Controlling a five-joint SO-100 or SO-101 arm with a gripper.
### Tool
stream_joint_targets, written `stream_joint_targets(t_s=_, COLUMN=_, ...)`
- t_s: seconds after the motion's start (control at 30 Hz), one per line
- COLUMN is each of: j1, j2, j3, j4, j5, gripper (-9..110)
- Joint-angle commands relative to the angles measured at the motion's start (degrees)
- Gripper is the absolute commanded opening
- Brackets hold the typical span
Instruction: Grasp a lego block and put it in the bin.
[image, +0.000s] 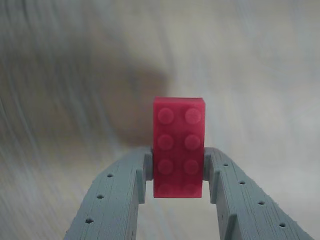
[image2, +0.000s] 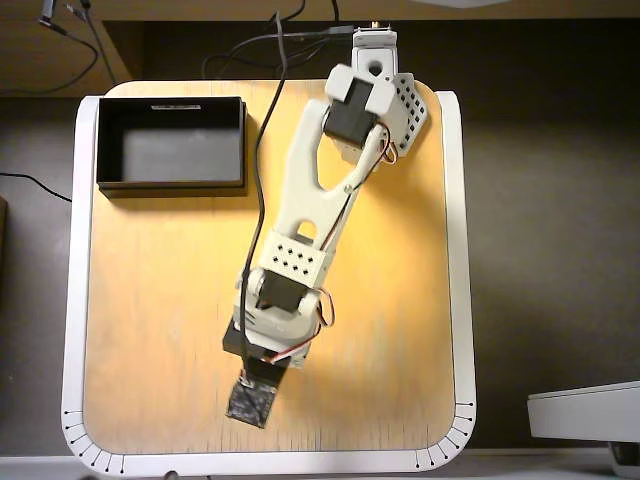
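In the wrist view the red lego block (image: 178, 147) with two rows of studs sits clamped between my two grey fingers (image: 125, 192), held above the blurred wooden table. My gripper (image: 178, 172) is shut on it. In the overhead view my gripper (image2: 250, 405) is near the table's front edge, left of centre; the block is hidden under the arm there. The black bin (image2: 172, 143) with a white label strip on its far rim stands at the table's back left corner, far from the gripper.
The white arm (image2: 315, 200) stretches from its base at the back centre right to the front. A black cable (image2: 262, 180) runs along it. The wooden table (image2: 150, 300) has a white rim. A grey object (image2: 585, 410) lies off the table at the lower right.
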Motion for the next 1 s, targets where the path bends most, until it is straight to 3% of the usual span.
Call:
stream_joint_targets(t_s=0.0, j1=4.13, j2=15.82, j3=-5.54, j4=2.46, j5=-3.60, gripper=0)
stream_joint_targets(t_s=0.47, j1=28.56, j2=35.24, j3=-5.45, j4=16.61, j5=-2.81, gripper=0)
stream_joint_targets(t_s=0.97, j1=54.14, j2=38.06, j3=-4.13, j4=30.59, j5=4.39, gripper=0)
